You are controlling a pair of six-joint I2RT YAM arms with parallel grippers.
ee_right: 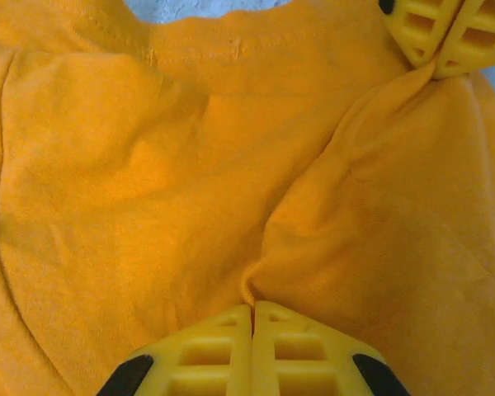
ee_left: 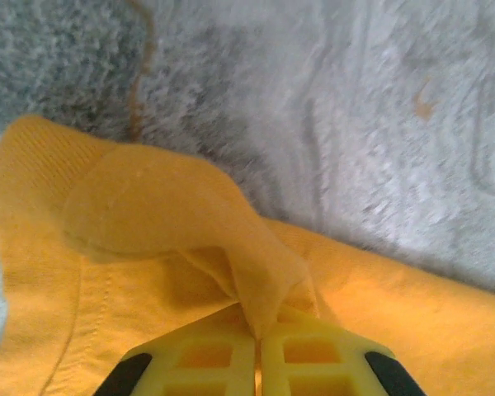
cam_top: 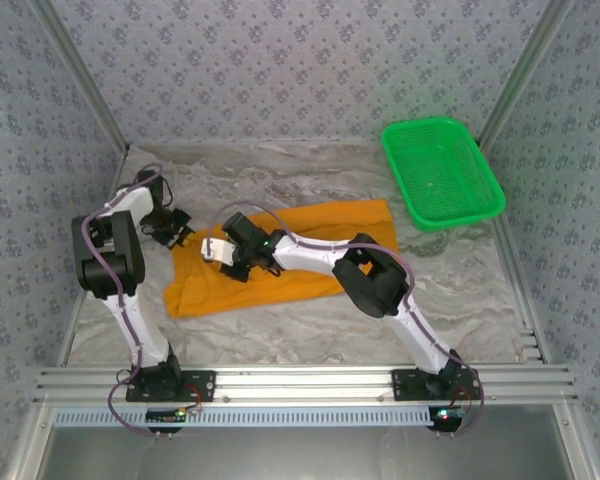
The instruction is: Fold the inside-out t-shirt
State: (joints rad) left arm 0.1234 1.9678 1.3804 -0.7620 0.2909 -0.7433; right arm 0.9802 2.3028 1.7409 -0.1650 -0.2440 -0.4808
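The orange t-shirt lies in a rumpled band across the middle of the table. Both grippers are at its left end. My left gripper is shut on a raised fold of the t-shirt, and the cloth runs up out of the closed left gripper. My right gripper is a little to the right, over the cloth. In the right wrist view the right gripper is shut, with a ridge of the t-shirt pinched at its tip. The left gripper shows there too, pinching cloth.
A green mesh basket stands at the back right of the marbled table. Patterned walls close in the back and both sides. A metal rail runs along the near edge.
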